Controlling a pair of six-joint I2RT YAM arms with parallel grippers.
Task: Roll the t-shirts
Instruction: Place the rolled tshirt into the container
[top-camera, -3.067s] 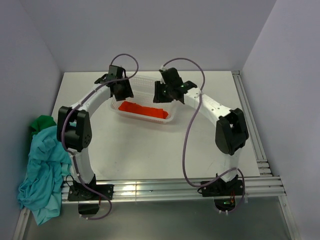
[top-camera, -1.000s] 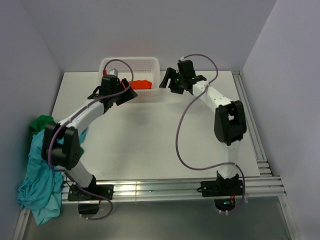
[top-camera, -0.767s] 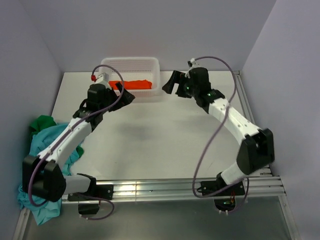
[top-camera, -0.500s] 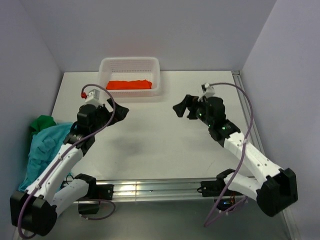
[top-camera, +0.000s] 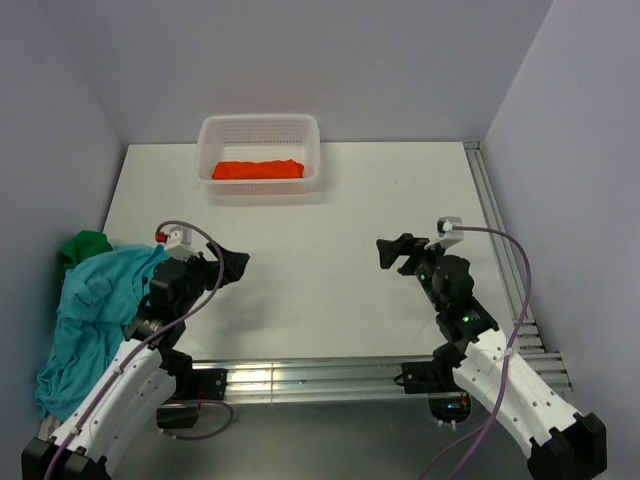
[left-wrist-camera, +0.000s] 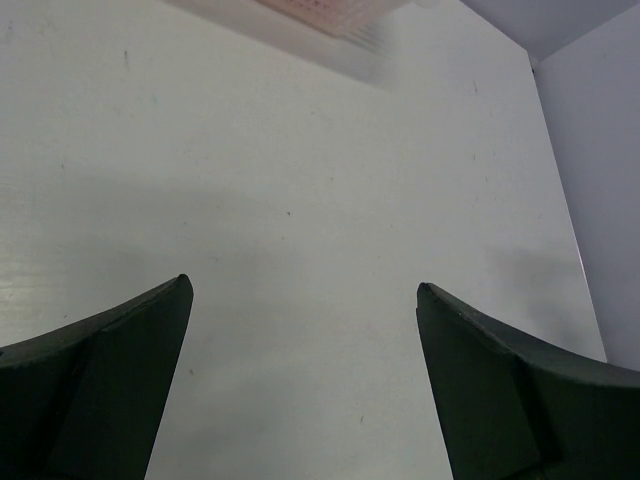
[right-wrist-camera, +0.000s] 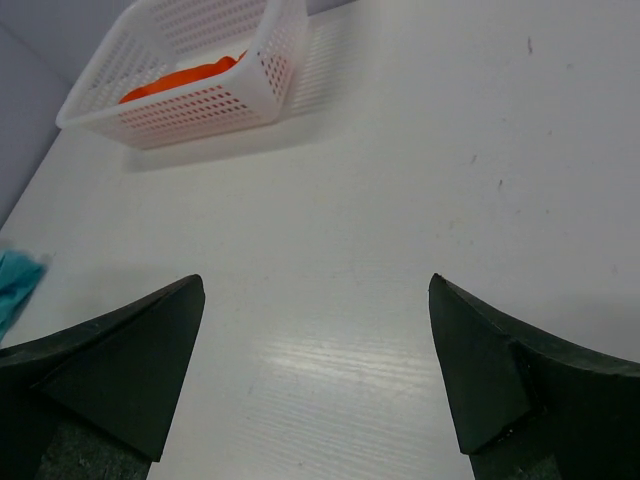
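White arms (top-camera: 115, 390) with black joints (top-camera: 175, 290), black wedge-shaped fingers (left-wrist-camera: 95, 390), looping purple cables (top-camera: 523, 280); black bases (top-camera: 195, 383) at the desk's (top-camera: 300, 240) near edge.

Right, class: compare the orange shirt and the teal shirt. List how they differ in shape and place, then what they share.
The orange shirt is a compact, long roll; the teal shirt is a loose crumpled heap. The orange shirt lies inside the white basket at the far side of the table; the teal shirt hangs over its left edge. Both are plain, soft cloth.
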